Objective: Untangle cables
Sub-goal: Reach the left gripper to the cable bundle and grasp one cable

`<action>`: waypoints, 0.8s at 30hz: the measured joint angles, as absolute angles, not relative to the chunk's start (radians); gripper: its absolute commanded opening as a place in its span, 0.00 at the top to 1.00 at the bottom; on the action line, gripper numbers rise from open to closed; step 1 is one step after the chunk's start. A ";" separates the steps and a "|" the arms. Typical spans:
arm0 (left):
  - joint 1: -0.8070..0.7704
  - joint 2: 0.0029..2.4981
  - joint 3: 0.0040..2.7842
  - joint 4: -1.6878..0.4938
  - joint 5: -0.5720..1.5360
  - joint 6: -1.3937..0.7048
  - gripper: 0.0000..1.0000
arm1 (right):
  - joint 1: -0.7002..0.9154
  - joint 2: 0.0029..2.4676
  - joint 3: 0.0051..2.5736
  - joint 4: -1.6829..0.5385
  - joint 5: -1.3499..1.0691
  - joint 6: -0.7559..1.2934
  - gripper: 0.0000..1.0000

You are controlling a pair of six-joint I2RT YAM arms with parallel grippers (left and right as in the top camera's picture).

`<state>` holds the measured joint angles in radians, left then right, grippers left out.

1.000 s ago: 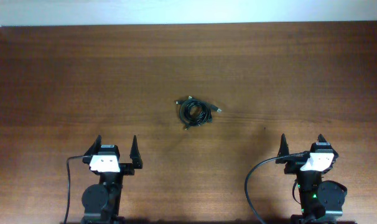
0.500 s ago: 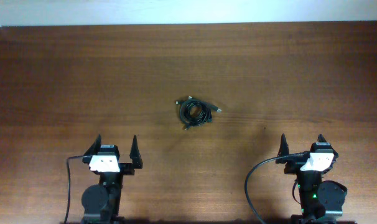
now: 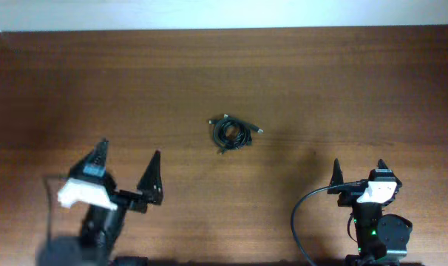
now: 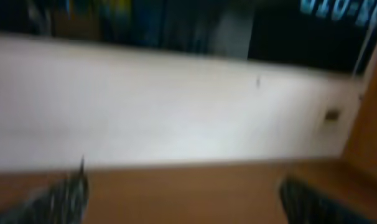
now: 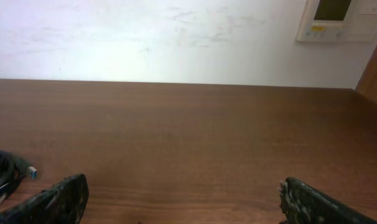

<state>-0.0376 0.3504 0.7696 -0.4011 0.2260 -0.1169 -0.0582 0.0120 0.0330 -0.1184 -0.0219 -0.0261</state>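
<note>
**Overhead view.** Found the cables in one tight coil on the tabletop, with plug ends poking out of the bundle and no cord drawn free. Located the coil well ahead of the left tool and off to its right. Located it also well ahead of the right tool and off to its left. Recorded both tools spread wide and empty, neither touching the coil. Noted motion blur on the left arm only.

**Left wrist view.** Too blurred to settle detail. Made out two dark fingers far apart, with bare tabletop and a pale wall beyond. Saw no cables here.

**Right wrist view.** Confirmed fingers parted with nothing between them. Sighted an edge of the coil at the far left, beyond the left finger and clear of it.

**Assessment.** Judged the task as not begun. Nothing gripped and nothing separated, with every cord left to pull out of the bundle and lay apart.
</note>
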 measured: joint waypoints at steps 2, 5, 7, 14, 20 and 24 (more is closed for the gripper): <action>-0.038 0.531 0.988 -0.577 0.262 -0.040 0.01 | -0.058 0.013 0.033 -0.118 -0.022 -0.026 0.02; -0.038 0.836 1.273 -0.791 0.439 0.017 0.01 | -0.058 0.012 0.033 -0.119 -0.022 -0.026 0.02; -0.038 0.974 1.314 -0.776 0.555 0.027 0.01 | -0.058 0.012 0.033 -0.118 -0.022 -0.026 0.02; -0.043 1.375 1.316 -0.964 0.569 -0.062 0.00 | -0.058 0.012 0.033 -0.119 -0.022 -0.026 0.02; -0.158 1.680 1.316 -0.922 0.516 -0.080 0.16 | -0.058 0.012 0.033 -0.119 -0.022 -0.027 0.02; -0.215 1.809 1.316 -0.841 0.470 -0.111 0.21 | -0.058 0.012 0.033 -0.119 -0.022 -0.026 0.02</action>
<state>-0.2146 1.8091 1.3159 -0.8406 0.4702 -0.1108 -0.0582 0.0120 0.0330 -0.1188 -0.0223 -0.0261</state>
